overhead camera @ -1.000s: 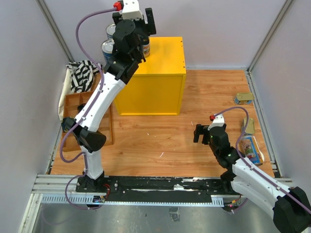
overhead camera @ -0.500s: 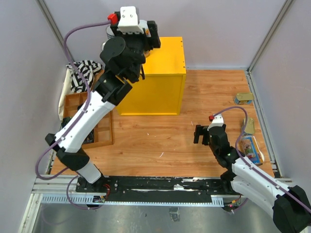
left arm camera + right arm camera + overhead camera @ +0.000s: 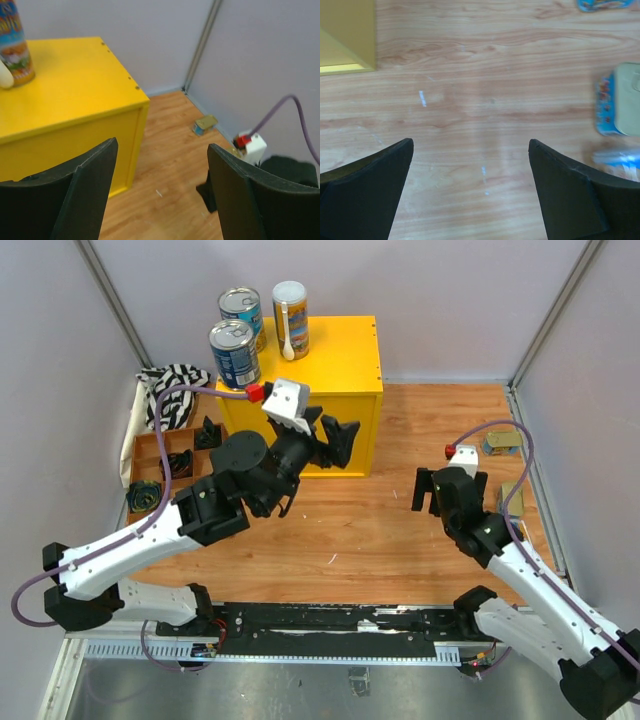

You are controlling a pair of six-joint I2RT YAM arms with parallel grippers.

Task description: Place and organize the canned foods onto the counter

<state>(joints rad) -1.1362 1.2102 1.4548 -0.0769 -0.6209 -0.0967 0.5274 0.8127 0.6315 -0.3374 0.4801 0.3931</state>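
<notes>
The left claw [image 3: 336,437] hangs in front of the yellow surface [image 3: 335,360], close to its front face. Its 2 fingers [image 3: 85,190] stand partly apart, with nothing between them and touching nothing. The right claw [image 3: 432,492] hovers over the wooden surface [image 3: 350,525], spread wide and empty. 3 cans stand upright on the left part of the yellow surface. The front blue can [image 3: 235,353] is close to the rear blue can [image 3: 242,315], and the slim can [image 3: 291,320] is just to their right. 2 gold tins lie on the wooden surface by the right wall, well apart from the yellow surface. These are the far tin [image 3: 502,443] and the near tin [image 3: 514,498], both beyond the right claw's reach of contact.
</notes>
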